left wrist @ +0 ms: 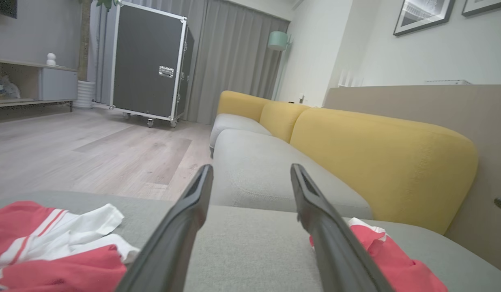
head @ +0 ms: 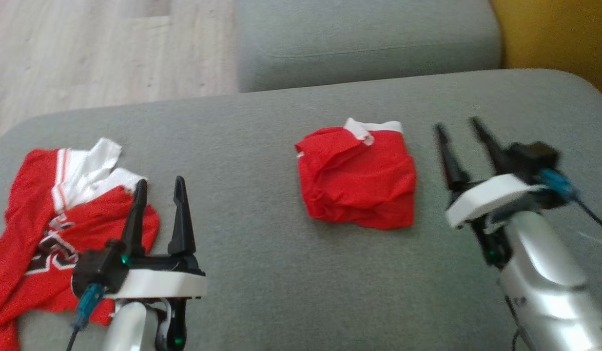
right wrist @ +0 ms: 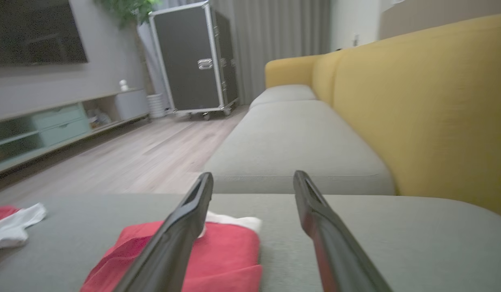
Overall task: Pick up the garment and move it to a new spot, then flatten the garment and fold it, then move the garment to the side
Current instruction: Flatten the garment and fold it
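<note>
Both jaws wide open and empty, we judge the task about done, the garment [head: 358, 178] folded on the sofa seat [head: 262, 287] (a jersey [head: 32, 229] lies crumpled at its left edge).

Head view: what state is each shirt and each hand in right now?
Folded shirt: folded, lying on the grey seat, untouched.
Loose shirt: crumpled, unfolded, at the seat's left end.
Left hand: open, empty, over the loose shirt's edge.
Right hand: open, empty, right of the folded shirt.
</note>
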You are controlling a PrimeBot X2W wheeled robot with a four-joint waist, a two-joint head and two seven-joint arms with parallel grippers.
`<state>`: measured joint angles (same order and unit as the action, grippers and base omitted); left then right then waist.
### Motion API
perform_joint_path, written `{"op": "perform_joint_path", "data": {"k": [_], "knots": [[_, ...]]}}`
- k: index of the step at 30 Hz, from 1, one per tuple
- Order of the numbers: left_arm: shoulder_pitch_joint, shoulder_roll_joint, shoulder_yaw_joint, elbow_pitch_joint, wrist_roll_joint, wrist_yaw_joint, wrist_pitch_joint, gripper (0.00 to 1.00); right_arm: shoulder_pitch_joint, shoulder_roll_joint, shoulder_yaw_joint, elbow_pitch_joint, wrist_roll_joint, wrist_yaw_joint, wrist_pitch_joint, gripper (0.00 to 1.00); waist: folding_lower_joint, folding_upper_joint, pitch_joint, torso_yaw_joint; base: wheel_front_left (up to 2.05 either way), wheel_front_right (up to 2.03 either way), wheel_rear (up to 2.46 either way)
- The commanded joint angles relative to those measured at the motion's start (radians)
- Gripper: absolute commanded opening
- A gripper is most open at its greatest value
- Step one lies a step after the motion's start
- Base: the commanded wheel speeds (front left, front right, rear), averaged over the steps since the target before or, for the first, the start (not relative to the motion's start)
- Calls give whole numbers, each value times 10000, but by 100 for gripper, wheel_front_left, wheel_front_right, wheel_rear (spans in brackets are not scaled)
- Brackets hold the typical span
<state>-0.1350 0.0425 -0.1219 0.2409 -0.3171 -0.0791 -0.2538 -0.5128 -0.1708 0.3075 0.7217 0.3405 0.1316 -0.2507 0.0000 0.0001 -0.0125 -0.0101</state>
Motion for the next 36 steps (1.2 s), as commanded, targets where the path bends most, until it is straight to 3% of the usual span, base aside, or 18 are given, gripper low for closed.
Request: {"op": "perform_joint_path", "data": {"k": [1, 9, 18, 19, 20, 21, 29, 36], "knots": [[-285, 78, 452, -452, -3, 55, -80, 100, 138, 127, -541, -879, -406, -9, -109, 100, 0, -1, 23, -418, 0, 0, 0], [-125, 78, 509, -536, 11, 70, -80, 100, 2299, 1050, -3021, -3218, -2440, -9, -110, 100, 0, -1, 198, -854, 0, 0, 0], [-178, 78, 355, -399, 78, -39, -80, 100, 3075, 1200, -3252, -3977, -2454, -9, -110, 100, 0, -1, 541, -617, 0, 0, 0], [-229, 77, 320, -384, 101, -63, -80, 100, 3046, 1201, -3220, -3983, -2424, -9, -110, 92, 0, -1, 620, -523, 0, 0, 0], [-284, 77, 282, -369, 119, -85, -80, 100, 2986, 1202, -3194, -3983, -2428, -9, -110, 7, 0, -1, 703, -415, 0, 0, 0], [-341, 77, 256, -355, 136, -102, -80, 100, 2895, 1202, -3146, -3975, -2456, -9, -110, 0, 0, -1, 796, -306, 0, 0, 0], [-734, 77, 81, -121, 218, -248, -80, 100, 1452, 1204, -2904, -2919, -2575, -9, 130, 0, 0, -1, 1422, 750, 0, 0, 0], [-1003, 77, -163, 17, 138, -325, -80, 100, -4, 1204, -3148, -454, -3350, -9, 499, 0, 0, -1, 1747, 1585, 0, 0, 0]]}}
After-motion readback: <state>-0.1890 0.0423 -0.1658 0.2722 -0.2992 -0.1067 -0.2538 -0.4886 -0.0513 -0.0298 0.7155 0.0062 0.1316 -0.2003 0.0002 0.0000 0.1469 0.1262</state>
